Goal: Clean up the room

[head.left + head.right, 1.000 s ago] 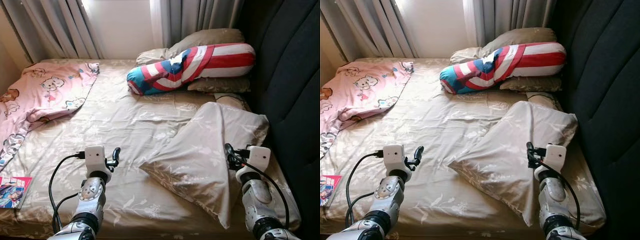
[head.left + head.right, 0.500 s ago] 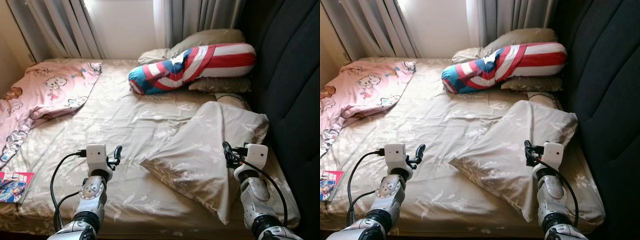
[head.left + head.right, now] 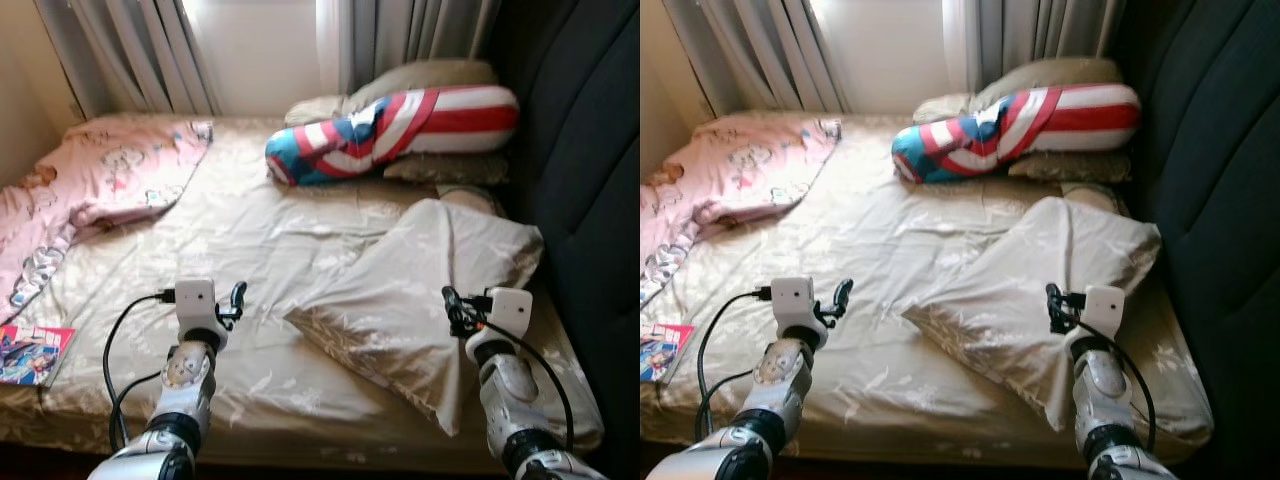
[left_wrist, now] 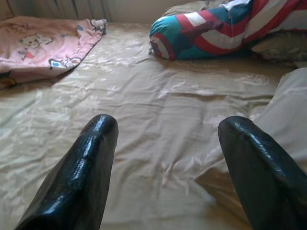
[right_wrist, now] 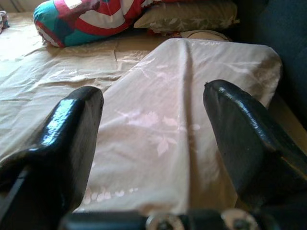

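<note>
- Our left gripper (image 3: 236, 297), lower left, hovers with jaws spread over the wrinkled, satiny beige sheet (image 3: 260, 230).
- Our right gripper (image 3: 450, 305), lower right, gapes above the floral, rumpled pillow (image 3: 420, 290).

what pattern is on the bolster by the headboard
Red and white stripes with teal-blue patches on the bolster; clearest in the left eye view.

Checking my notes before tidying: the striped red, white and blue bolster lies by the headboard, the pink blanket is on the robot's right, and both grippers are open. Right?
Not quite: the pink blanket lies on the robot's left, as the left eye view shows. The rest holds.
</note>
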